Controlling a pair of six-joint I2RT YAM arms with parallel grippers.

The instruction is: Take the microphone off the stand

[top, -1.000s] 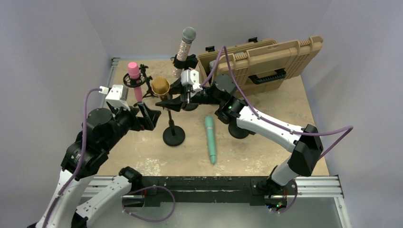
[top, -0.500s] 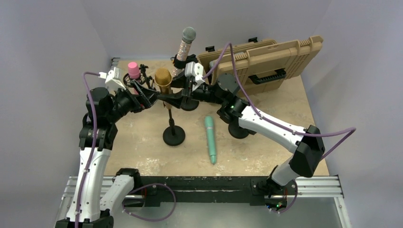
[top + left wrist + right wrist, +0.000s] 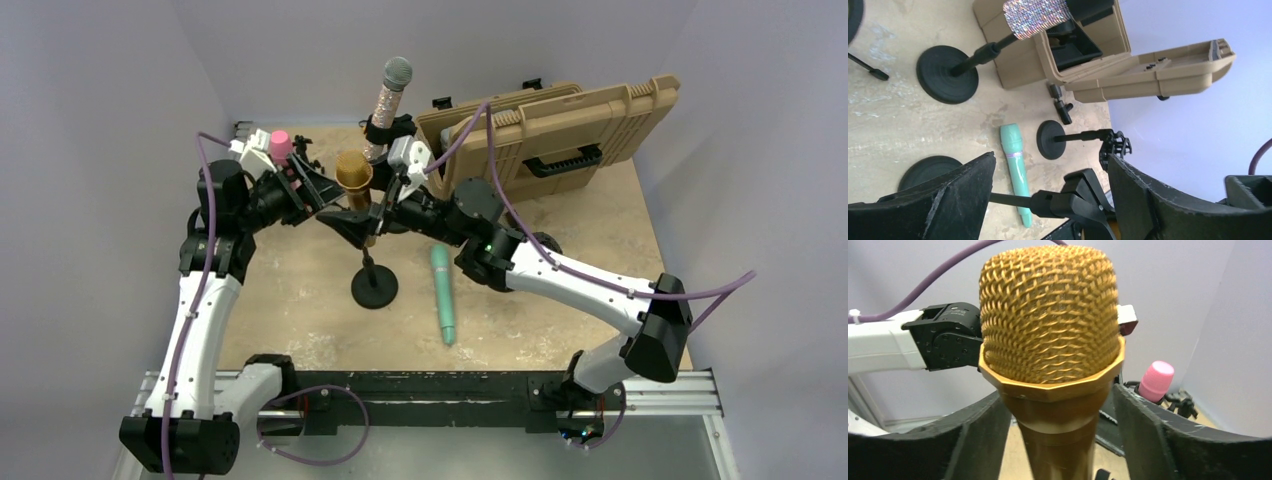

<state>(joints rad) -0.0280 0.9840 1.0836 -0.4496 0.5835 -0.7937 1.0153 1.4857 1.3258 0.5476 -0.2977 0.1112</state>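
A gold microphone stands upright in the clip of a black stand at the table's middle. My right gripper reaches in from the right and is open. Its fingers flank the microphone's body just under the gold head, with a gap on each side. My left gripper comes from the left and is open too. In the left wrist view the stand's pole and clip lie between the left fingers without touching them.
A teal microphone lies flat right of the stand. A glitter microphone and a pink one sit on their own stands at the back. An open tan case stands back right. An empty stand is near it.
My right gripper's jaws have spread apart around the gold microphone. My left arm moved a short way level to the stand's clip. The stand shifted slightly right.
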